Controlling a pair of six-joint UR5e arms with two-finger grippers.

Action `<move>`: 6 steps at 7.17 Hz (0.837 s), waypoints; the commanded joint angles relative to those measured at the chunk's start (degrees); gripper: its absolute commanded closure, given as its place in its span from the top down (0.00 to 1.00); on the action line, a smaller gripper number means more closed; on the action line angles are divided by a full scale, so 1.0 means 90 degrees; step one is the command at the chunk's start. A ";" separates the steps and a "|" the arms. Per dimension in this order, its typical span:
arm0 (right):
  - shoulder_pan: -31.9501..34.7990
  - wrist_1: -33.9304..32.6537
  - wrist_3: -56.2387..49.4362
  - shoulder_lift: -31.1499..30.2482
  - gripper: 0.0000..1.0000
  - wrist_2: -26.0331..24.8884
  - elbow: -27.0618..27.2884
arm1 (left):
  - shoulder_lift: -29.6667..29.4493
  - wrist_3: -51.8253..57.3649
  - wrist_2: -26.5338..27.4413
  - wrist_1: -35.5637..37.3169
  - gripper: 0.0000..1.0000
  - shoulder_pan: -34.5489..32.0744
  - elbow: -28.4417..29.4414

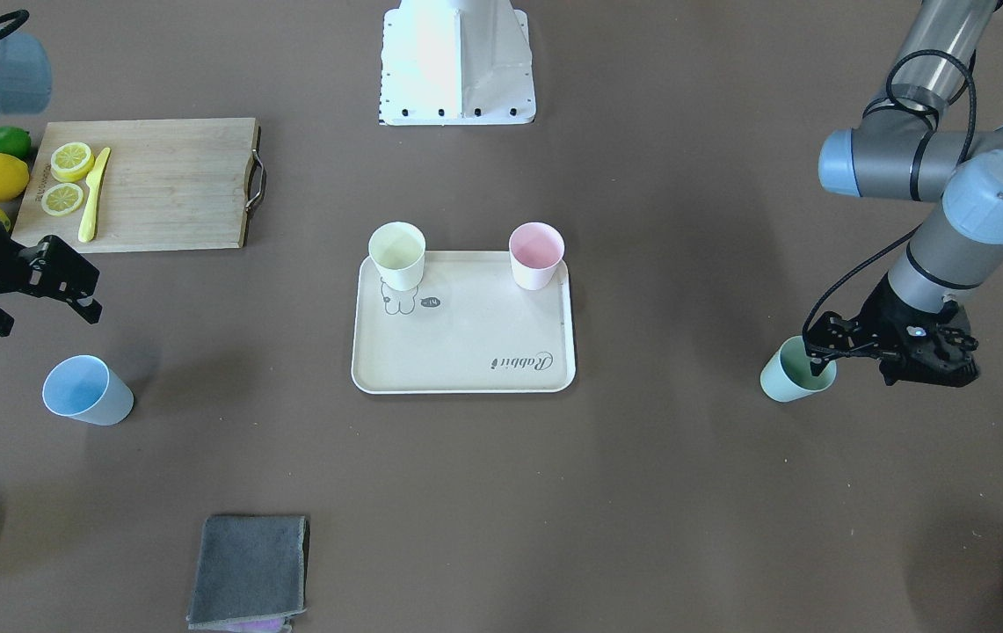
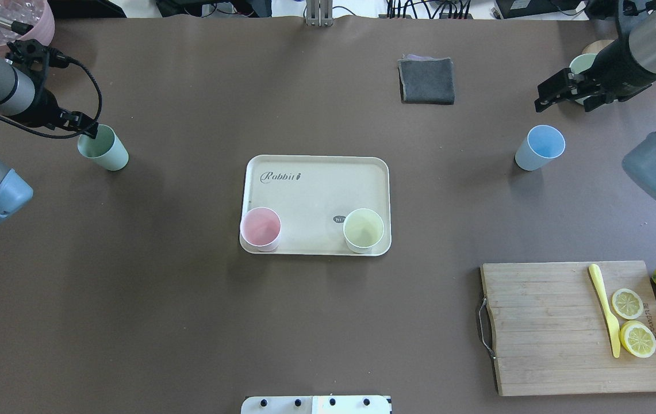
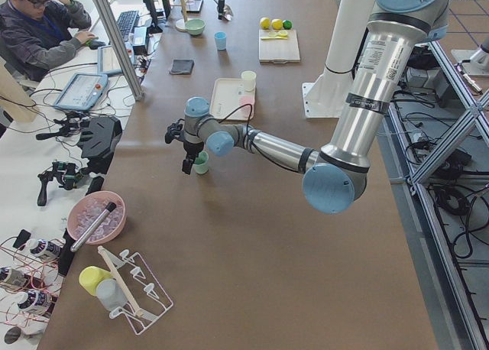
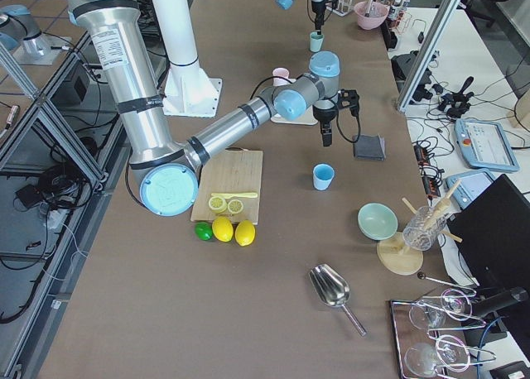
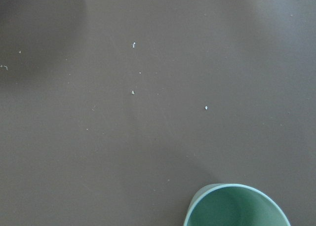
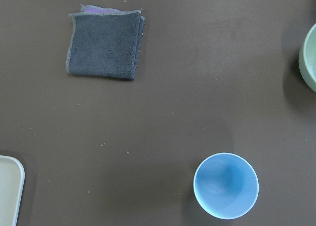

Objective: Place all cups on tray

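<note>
The cream tray [image 2: 316,190] lies mid-table with a pink cup [image 2: 260,228] and a yellow cup [image 2: 364,229] standing in its two robot-side corners. A sage green cup [image 2: 103,148] stands on the table far left of the tray. My left gripper [image 1: 892,347] hangs open beside it, one fingertip [image 2: 83,127] at the cup's rim; I cannot tell whether they touch. The left wrist view catches only that green cup's rim [image 5: 236,206]. A light blue cup [image 2: 540,147] stands right of the tray. My right gripper [image 2: 569,95] is open and empty, above it.
A wooden cutting board [image 2: 546,328] with lemon slices and a yellow knife [image 2: 605,307] sits front right, lemons and a lime beside it. A grey cloth [image 2: 427,80] lies beyond the tray. A green bowl [image 4: 377,220], a pink pot [image 2: 0,23] and a person [image 3: 38,29] are at the edges.
</note>
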 commanded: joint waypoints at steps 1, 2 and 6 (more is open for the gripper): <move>0.0038 0.0017 -0.0057 -0.0045 1.00 -0.0028 0.0001 | -0.0040 -0.0029 -0.0010 -0.0675 0.68 0.0142 0.0485; 0.0038 0.0017 -0.0057 -0.0083 1.00 -0.0048 0.0001 | -0.0040 -0.0126 -0.0097 -0.0687 0.45 0.0211 0.0427; 0.0038 0.0076 -0.0066 -0.0220 1.00 -0.0067 -0.0019 | -0.0059 -0.0156 -0.0849 -0.0580 0.00 0.0153 -0.0060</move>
